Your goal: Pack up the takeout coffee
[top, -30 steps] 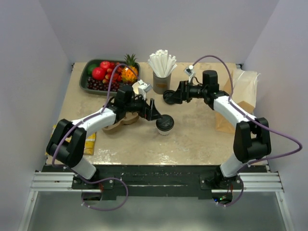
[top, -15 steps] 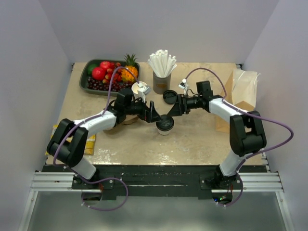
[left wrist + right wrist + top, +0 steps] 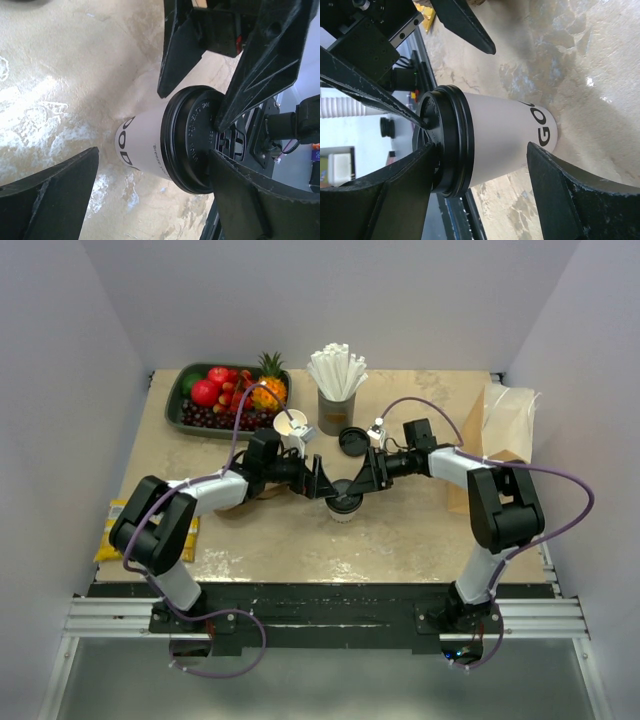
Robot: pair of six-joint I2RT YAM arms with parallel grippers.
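Note:
The takeout coffee [image 3: 343, 502], a white paper cup with a black lid, stands upright on the table's middle. My left gripper [image 3: 322, 483] comes at it from the left and my right gripper [image 3: 364, 480] from the right, both turned on edge. In the left wrist view the takeout coffee [image 3: 145, 150] lies between the wide-open jaws of the left gripper [image 3: 155, 152], one finger over the lid. In the right wrist view the right gripper [image 3: 482, 147] is open, its upper finger resting against the lid [image 3: 447, 147] and the lower beside the cup's base. Fingertips of both grippers meet over the lid.
A loose black lid [image 3: 352, 442] and an empty white cup [image 3: 290, 424] lie just behind the grippers. A grey cup of straws [image 3: 336, 392] and a fruit tray [image 3: 190, 400] stand at the back. A brown paper bag [image 3: 498, 445] is at the right.
My right arm swung from the loose lid at the back down to the coffee cup, its jaws narrowing a little. The left gripper shifted slightly toward the cup's lid.

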